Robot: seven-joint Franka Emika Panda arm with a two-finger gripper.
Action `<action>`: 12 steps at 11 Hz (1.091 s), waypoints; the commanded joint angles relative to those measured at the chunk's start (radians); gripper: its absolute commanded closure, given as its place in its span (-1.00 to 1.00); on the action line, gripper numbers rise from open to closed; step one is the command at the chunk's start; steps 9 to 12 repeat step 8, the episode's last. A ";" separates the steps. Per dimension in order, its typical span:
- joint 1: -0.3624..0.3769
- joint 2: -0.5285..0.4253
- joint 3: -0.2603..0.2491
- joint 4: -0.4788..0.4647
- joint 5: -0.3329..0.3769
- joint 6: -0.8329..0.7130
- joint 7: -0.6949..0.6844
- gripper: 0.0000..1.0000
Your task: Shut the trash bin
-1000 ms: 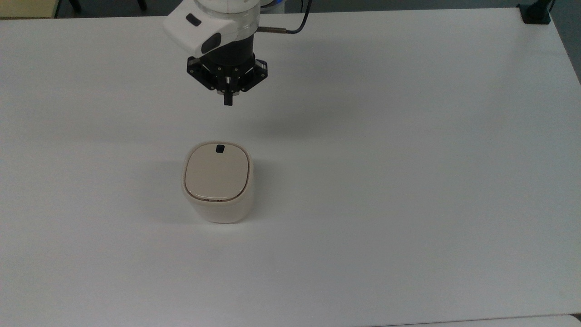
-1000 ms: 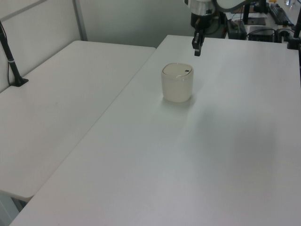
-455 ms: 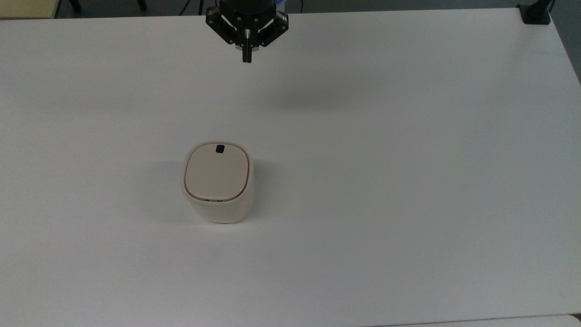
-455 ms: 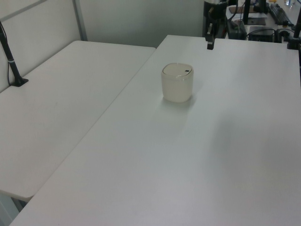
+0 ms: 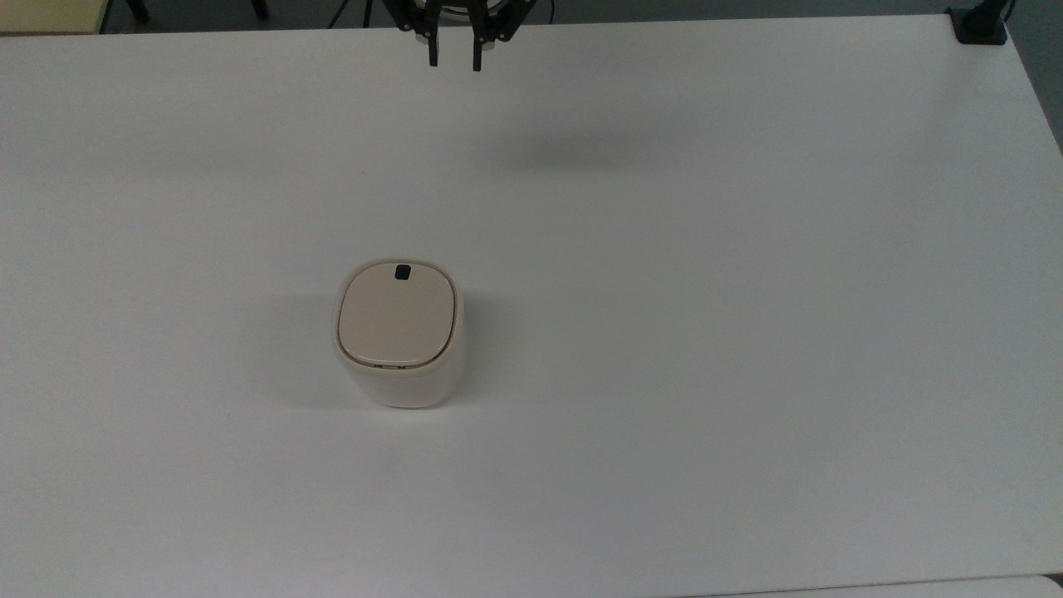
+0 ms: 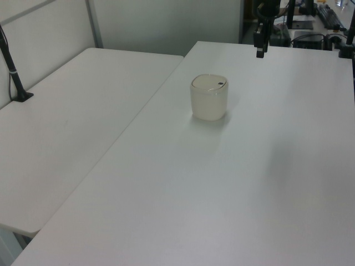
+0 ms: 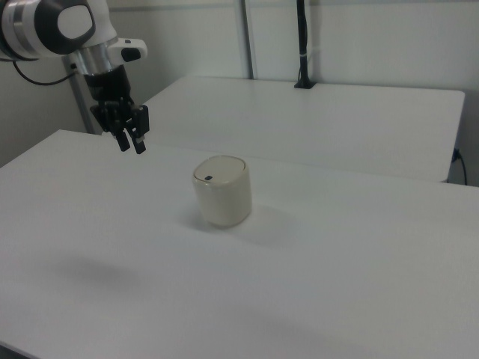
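The trash bin (image 5: 398,335) stood upright on the white table (image 5: 747,332), a little to the top view's left of the table's middle, and well apart from everything else. Its beige lid (image 5: 397,316) lay flat and flush inside the cream rim, so the bin was closed; the small black square mark (image 5: 403,272) sat near the lid's far edge in the top view, the edge toward the arm. In the left view the bin (image 6: 209,98) appeared in the far half of the table, with the mark on the left view's right side of the lid. In the right view it (image 7: 221,191) stood near the middle of the table, the mark facing the right view's left. The gripper (image 5: 453,58) hung in the air at the far edge of the table in the top view, well away from the bin and touching nothing. Its two black fingers (image 5: 433,51) pointed downward with a clear gap between them, parted moderately and holding nothing. In the right view the gripper (image 7: 130,142) hovered above the tabletop to the right view's left of the bin, below the arm's white wrist (image 7: 56,25). A second white table (image 6: 72,122) stood alongside, on the left view's left.
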 commanded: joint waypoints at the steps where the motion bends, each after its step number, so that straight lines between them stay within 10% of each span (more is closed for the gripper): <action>1: 0.005 -0.024 -0.008 -0.031 0.007 -0.009 0.014 -1.00; 12: -0.003 -0.015 -0.012 -0.015 0.017 0.002 0.009 -1.00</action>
